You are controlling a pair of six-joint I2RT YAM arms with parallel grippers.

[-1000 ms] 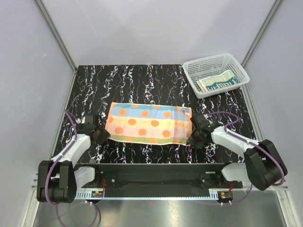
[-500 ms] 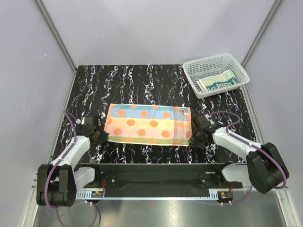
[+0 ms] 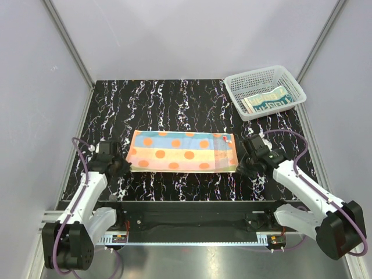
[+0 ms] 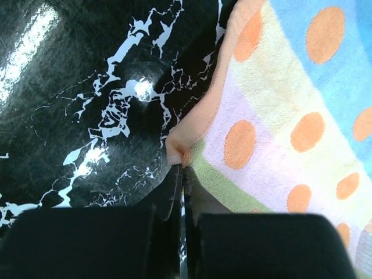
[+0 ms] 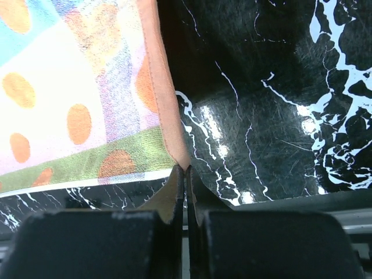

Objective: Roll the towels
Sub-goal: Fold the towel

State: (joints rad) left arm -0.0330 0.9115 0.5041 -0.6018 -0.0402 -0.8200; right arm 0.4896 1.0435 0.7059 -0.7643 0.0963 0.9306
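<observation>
The towel [image 3: 181,152] pinched: left gripper [image 3: 123,168] and right gripper [image 3: 241,170] closed on its near corners.
Long axis ran 9 to 3 — cloth lay toward 12, both arms seemingly equally near.

left claw [image 4: 183,170] + right claw [image 5: 185,170] | now pinch corners of orange towel [image 3: 183,152]

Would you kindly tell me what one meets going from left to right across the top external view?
In order: left end effector → orange towel → right end effector → basket.
</observation>
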